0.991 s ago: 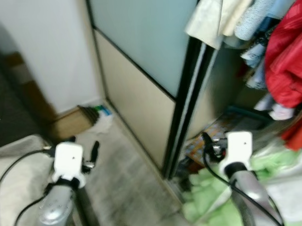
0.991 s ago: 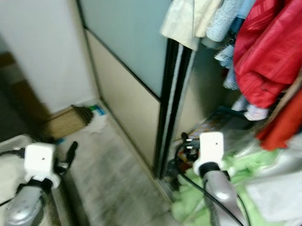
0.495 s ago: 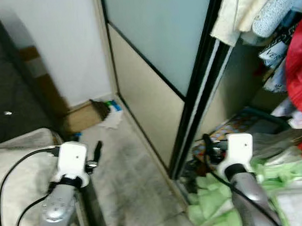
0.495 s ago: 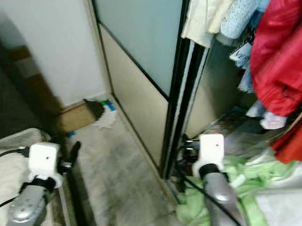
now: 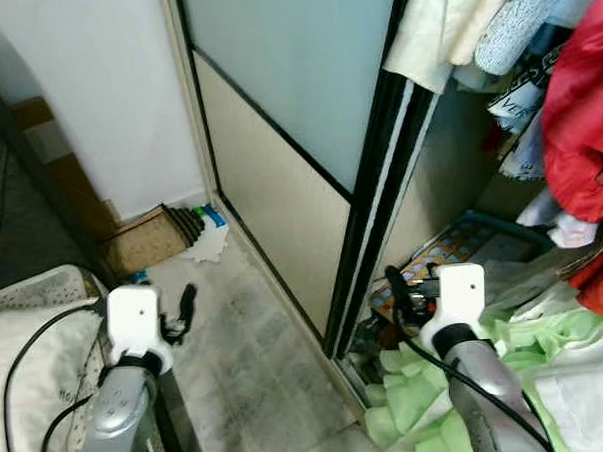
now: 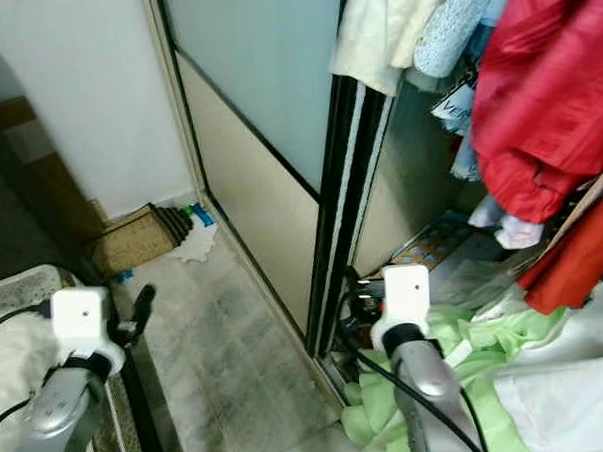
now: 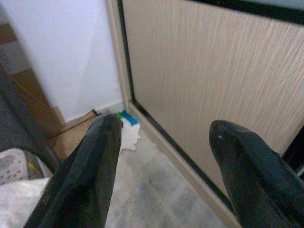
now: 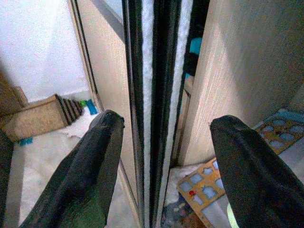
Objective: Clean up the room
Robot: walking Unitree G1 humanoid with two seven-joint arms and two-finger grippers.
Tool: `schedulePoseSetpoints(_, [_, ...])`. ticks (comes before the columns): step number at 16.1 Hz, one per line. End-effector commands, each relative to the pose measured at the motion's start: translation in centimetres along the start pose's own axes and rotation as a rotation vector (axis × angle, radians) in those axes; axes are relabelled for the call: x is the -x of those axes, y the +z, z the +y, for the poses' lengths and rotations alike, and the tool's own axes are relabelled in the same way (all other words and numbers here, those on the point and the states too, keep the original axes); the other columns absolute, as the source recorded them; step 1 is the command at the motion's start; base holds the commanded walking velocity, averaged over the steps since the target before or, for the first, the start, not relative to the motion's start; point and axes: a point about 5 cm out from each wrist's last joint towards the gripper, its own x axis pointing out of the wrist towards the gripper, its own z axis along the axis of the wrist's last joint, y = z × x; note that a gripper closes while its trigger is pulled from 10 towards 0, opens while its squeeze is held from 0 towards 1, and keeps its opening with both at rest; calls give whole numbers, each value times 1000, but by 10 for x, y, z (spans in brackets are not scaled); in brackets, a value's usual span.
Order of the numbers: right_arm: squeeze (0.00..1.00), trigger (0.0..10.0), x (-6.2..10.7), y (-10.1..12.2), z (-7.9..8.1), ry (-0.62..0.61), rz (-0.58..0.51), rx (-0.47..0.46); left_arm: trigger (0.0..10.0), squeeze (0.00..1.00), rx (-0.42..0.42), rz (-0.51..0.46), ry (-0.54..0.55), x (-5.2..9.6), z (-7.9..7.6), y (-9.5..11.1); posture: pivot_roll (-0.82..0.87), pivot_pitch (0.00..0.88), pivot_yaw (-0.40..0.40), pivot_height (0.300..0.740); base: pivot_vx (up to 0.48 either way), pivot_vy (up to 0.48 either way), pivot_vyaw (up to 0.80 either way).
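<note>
Both arms are held out low in front of me, each empty. My left gripper hangs open over the pale floor beside the bed; past its fingers I see a crumpled white cloth with a blue and green item in the corner. My right gripper is open too, facing the black edge of the wardrobe's sliding door. A heap of light green cloth lies on the floor under the right arm. A colourful puzzle board lies in the wardrobe opening.
The sliding door runs diagonally across the scene. Hung clothes, among them a red garment, fill the wardrobe at the right. A bed is at my left, brown ridged cardboard by the wall, white fabric at the lower right.
The whole picture has shifted slightly, so the camera moved. Both arms keep the same raised pose and both grippers stay open and empty.
</note>
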Motion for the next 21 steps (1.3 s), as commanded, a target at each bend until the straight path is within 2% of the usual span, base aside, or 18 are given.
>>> schedulePoseSetpoints(1, [0, 10000, -1, 0, 1, 21, -4, -4, 10000, 0, 6, 4, 6, 1, 1, -2, -71, 83, -62, 740, 0, 0, 0])
schedulePoseSetpoints(5, [0, 10000, -1, 0, 2, 34, -6, 6, 10000, 0, 16, -1, -1, 0, 1, -3, -70, 93, -59, 740, 0, 0, 0])
schedulePoseSetpoints(21, [0, 10000, 0, 0, -1, 31, 1, 11, 10000, 0, 26, -4, -15, 0, -3, -1, -78, 113, -66, 740, 0, 0, 787])
